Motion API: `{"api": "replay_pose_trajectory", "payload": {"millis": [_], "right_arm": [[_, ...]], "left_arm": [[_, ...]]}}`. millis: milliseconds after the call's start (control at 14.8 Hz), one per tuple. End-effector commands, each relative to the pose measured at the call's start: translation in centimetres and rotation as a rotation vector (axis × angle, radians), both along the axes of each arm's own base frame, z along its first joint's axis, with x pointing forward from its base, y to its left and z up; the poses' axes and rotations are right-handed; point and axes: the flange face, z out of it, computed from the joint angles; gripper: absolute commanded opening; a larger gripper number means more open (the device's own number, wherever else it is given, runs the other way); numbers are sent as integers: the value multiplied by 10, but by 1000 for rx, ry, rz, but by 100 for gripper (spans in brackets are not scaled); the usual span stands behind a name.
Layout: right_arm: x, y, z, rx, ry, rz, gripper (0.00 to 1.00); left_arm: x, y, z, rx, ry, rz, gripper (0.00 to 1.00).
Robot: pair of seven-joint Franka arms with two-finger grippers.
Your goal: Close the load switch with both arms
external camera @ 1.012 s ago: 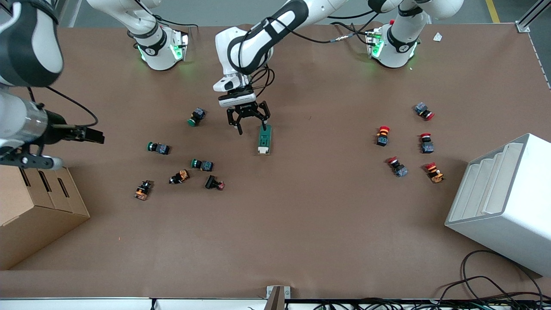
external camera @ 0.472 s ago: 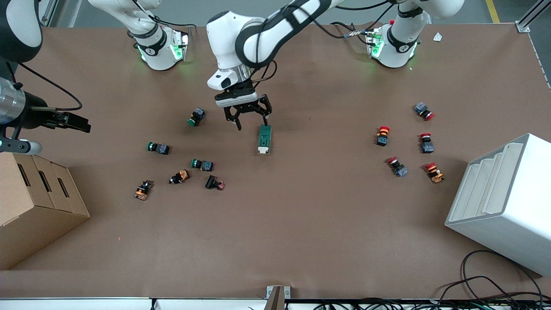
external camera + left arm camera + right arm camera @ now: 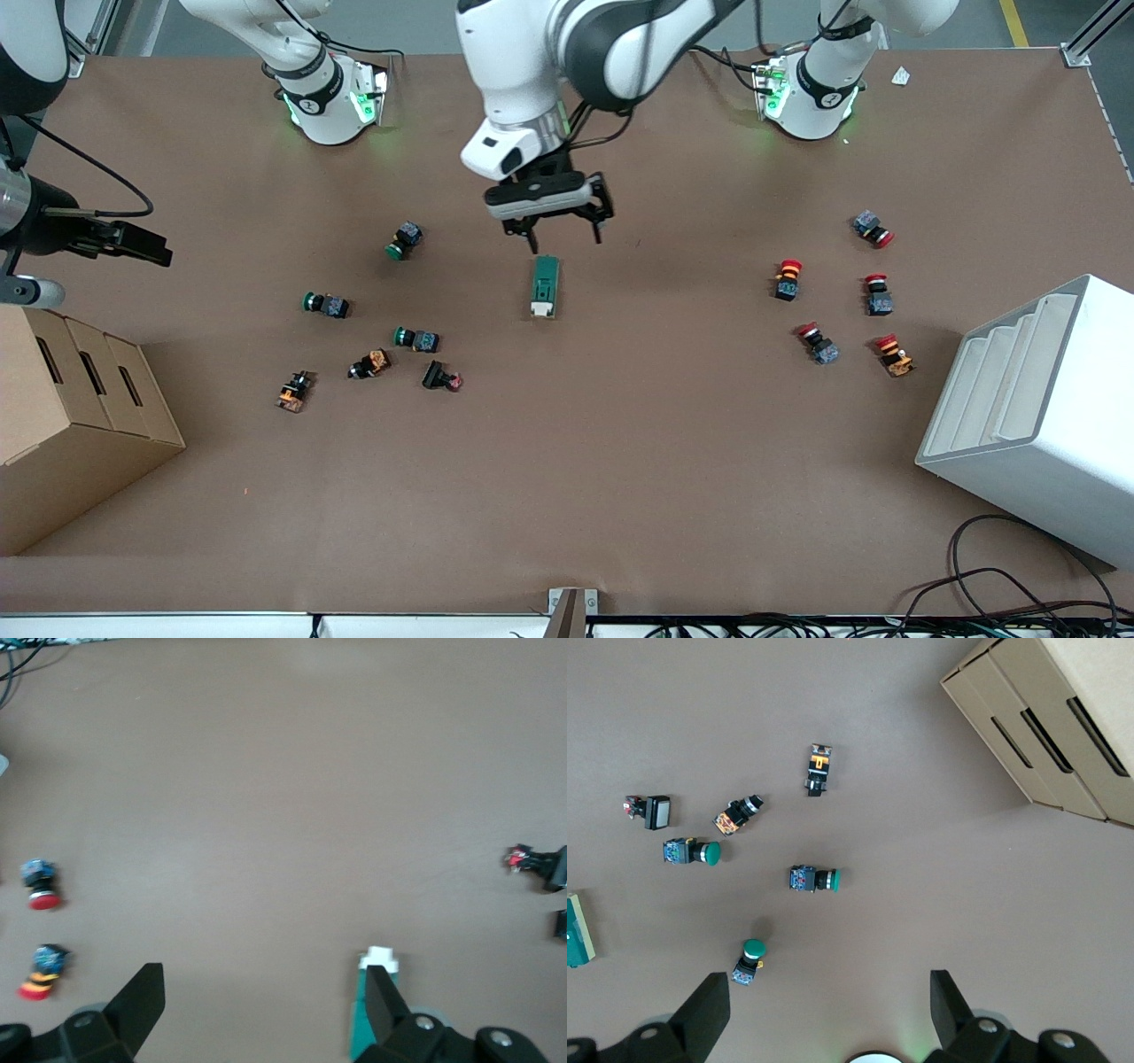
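Two grippers spread wide, neither holding anything. Load switch (image 3: 544,286) flat on table (image 3: 620,461) below left arm's end, white tip toward front camera. Left gripper (image 3: 556,229) hovers high above switch's green end, apart from it. Right gripper (image 3: 133,245) up over table edge beside cardboard box (image 3: 62,425), waiting.

My left tool (image 3: 561,232) hangs over the counter's middle, fingers spread wide — empty. My right tool (image 3: 142,245), fingers apart, waits off at my right arm's end.
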Motion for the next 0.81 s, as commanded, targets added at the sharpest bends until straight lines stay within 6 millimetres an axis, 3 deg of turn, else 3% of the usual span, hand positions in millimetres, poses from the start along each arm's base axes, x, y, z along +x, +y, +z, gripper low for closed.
{"api": "replay_pose_trajectory", "payload": {"millis": [0,202,337,472,742], "right_arm": [[-4,3,22,-7,-38,17,100],[-3,-3,26,-19,-47,13,100],[-6,-5,48,-10,-64,5,100],[-11,-6,50,-22,-27,3,100],[-15,-1,51,-8,-7,2,100]], "left_arm": [[25,58,47,-21,81,-3,100],[64,120,83,-60,107,-16,100],[84,156,99,-90,101,41,100],[95,184,115,-103,78,91,100],[113,231,126,-93,83,176,100]]}}
